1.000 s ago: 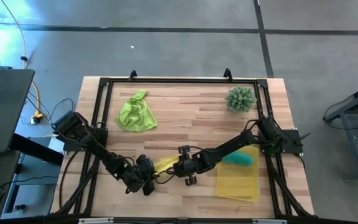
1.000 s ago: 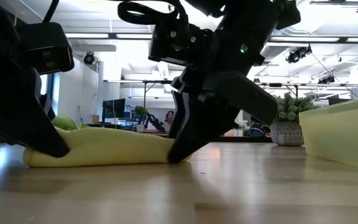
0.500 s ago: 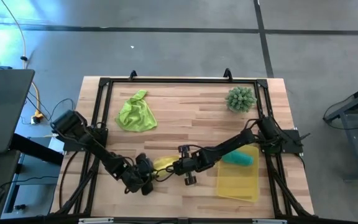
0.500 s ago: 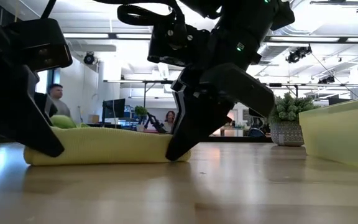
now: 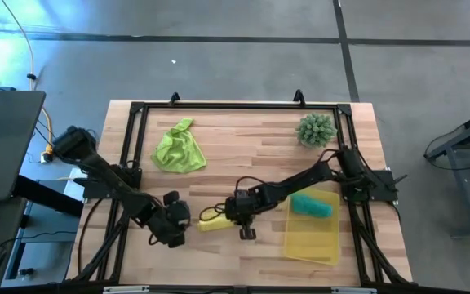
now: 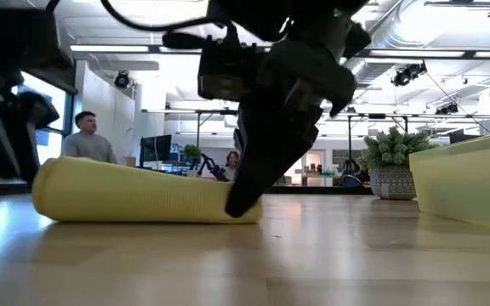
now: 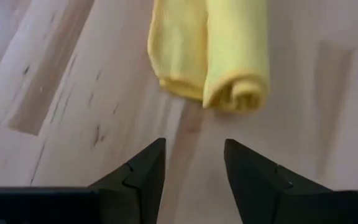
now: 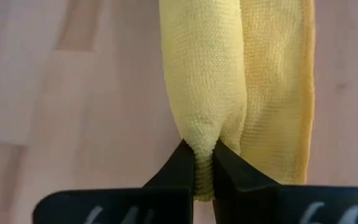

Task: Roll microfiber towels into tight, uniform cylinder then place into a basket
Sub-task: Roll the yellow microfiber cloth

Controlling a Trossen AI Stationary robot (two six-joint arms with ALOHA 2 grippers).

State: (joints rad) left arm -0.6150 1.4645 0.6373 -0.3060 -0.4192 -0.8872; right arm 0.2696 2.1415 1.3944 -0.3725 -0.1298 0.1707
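The yellow towel (image 5: 212, 220) lies rolled up on the wood near the table's front, seen as a long roll (image 6: 134, 194) in the low view. My right gripper (image 5: 232, 216) is shut on its right end. My left gripper (image 7: 194, 167) stands open just off the roll's left end (image 7: 232, 93), raised and touching nothing. A lime green towel (image 5: 178, 149) lies crumpled at the far left. A teal towel (image 5: 312, 206) lies rolled in the far end of the yellow basket (image 5: 310, 243). My right gripper pinches the tip of the roll's right end (image 8: 202, 146) between its two fingers. The fingers (image 6: 245, 194) slant down from the table's right and lie along the roll. The roll rests full length on the table, with a flatter fold (image 8: 278, 93) beside the pinched part.
A spiky green plant (image 5: 316, 129) stands at the far right corner. A black frame (image 5: 235, 106) runs round the tabletop. Bare wood lies between the lime green towel and the plant.
My left gripper has opened, let go of the roll's left end, and drawn up and back toward the table's left edge. My right gripper has shut on the roll's right end and rolled its wrist. The yellow roll has stayed on the table.
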